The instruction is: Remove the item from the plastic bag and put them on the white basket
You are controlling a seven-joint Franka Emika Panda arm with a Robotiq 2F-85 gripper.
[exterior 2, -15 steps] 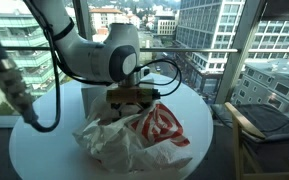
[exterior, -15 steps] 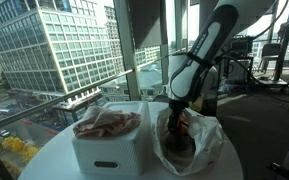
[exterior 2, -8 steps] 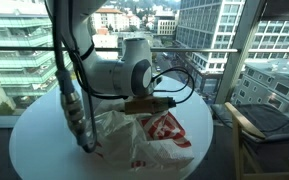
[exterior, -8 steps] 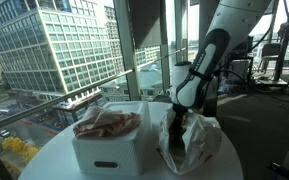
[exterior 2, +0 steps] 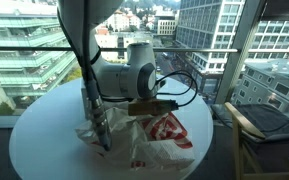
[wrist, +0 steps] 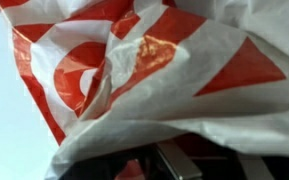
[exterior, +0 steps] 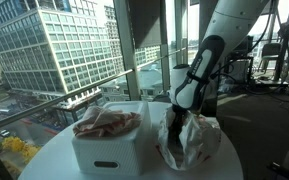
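The plastic bag (exterior: 196, 142), white with red print, stands on the round table to the right of the white basket (exterior: 109, 152). It also shows crumpled in an exterior view (exterior 2: 159, 132). My gripper (exterior: 175, 126) reaches down into the bag's mouth, and the plastic hides its fingertips in both exterior views. In the wrist view the bag (wrist: 174, 70) fills the picture. Two grey fingers show, in the dark opening at the bottom. How the jaws stand is hidden, and the item inside the bag is hidden too.
The basket holds a pinkish wrapped heap (exterior: 107, 124). The round white table (exterior 2: 39, 140) stands by floor-to-ceiling windows. A cable bundle (exterior 2: 96, 125) hangs beside the arm. A wooden chair (exterior 2: 269, 125) stands off the table's edge.
The arm has swung over the bag and pushed the gripper deeper into its mouth. The bag's sides have bunched up around the gripper.
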